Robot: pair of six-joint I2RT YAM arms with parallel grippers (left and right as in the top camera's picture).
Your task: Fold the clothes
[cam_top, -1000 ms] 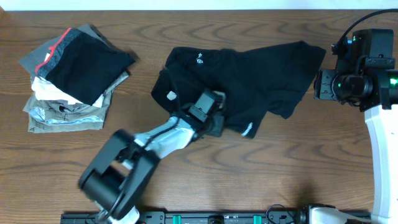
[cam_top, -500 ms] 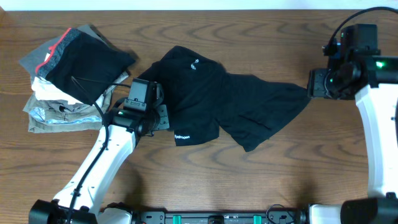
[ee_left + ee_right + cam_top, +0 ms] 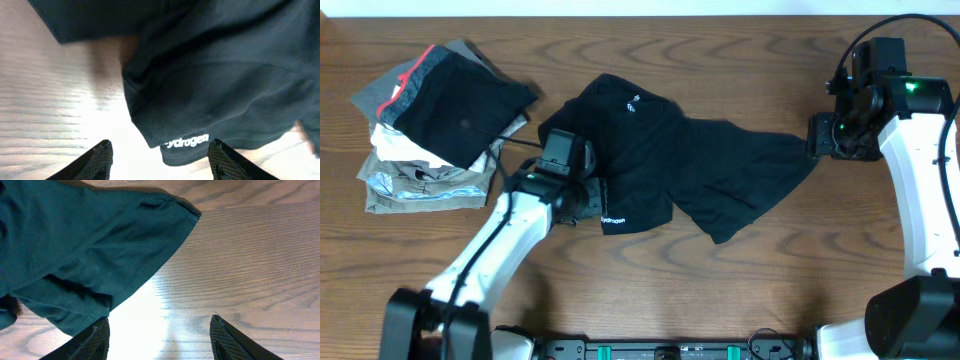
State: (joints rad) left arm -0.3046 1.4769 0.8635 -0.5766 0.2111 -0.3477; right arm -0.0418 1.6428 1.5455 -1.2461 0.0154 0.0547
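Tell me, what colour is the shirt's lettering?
White lettering on the black T-shirt; clearest in left wrist view.

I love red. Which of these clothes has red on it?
The grey folded garment on the left, edged with red trim; the spread black T-shirt shows only white lettering.

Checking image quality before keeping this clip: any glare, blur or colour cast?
Overhead: evenly lit and sharp except for the blurred left arm. Left wrist: glare whitens the table, yet the lettering on the T-shirt is readable. Right wrist: bright glare patch on the table, and the T-shirt looks greenish.
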